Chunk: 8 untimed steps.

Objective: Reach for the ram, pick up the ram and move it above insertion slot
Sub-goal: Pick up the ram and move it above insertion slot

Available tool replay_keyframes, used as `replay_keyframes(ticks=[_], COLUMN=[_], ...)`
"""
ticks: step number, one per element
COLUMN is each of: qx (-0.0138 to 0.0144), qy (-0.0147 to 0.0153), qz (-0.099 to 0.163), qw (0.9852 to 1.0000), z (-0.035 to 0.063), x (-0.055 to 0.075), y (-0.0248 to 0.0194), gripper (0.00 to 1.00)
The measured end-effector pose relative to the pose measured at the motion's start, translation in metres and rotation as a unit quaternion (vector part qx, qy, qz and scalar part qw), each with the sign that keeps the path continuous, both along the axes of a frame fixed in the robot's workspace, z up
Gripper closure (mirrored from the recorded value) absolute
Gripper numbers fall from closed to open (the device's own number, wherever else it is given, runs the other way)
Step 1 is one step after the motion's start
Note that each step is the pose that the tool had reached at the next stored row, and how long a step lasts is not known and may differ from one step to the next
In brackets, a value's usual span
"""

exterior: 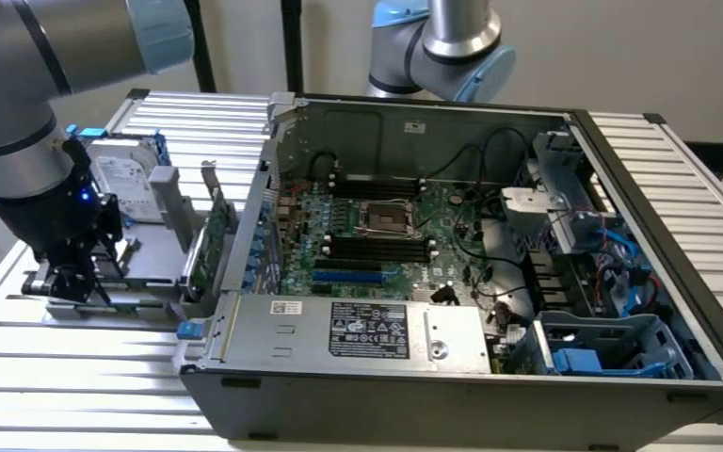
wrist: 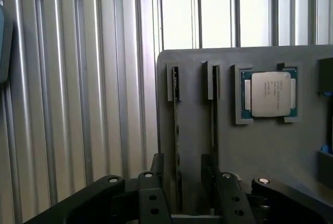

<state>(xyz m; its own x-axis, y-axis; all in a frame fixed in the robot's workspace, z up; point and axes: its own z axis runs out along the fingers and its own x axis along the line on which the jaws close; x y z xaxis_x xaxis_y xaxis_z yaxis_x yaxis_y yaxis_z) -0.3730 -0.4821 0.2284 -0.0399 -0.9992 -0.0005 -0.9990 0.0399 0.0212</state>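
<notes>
The ribbed silver metal table (wrist: pixel 78 109) has a smooth, softly shining finish, while the flat grey plastic holder tray (wrist: pixel 260 151) lying on it looks matt. The square processor chip (wrist: pixel 268 94) has a satin metal lid, and the black gripper (wrist: pixel 182 159) is matt with bright metal screw heads.

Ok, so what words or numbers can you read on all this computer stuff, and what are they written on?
No text here is clear enough to quote.
black label on the power supply box: white print, too small to read.
white sticker on the same box: too blurred to read.
hard drive label: too blurred to read.
processor chip in the grey tray: faint marks on its metal lid, too small to read.
</notes>
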Motion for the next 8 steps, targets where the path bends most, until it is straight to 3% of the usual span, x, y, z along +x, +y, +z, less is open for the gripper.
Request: replay_keyframes(ticks=[8], qx=[0.0000], qy=[0.0000], qz=[0.010], qw=[1.0000], z=[-0.0089], x=[-0.0014], y=[-0.0018], gripper=[0.58])
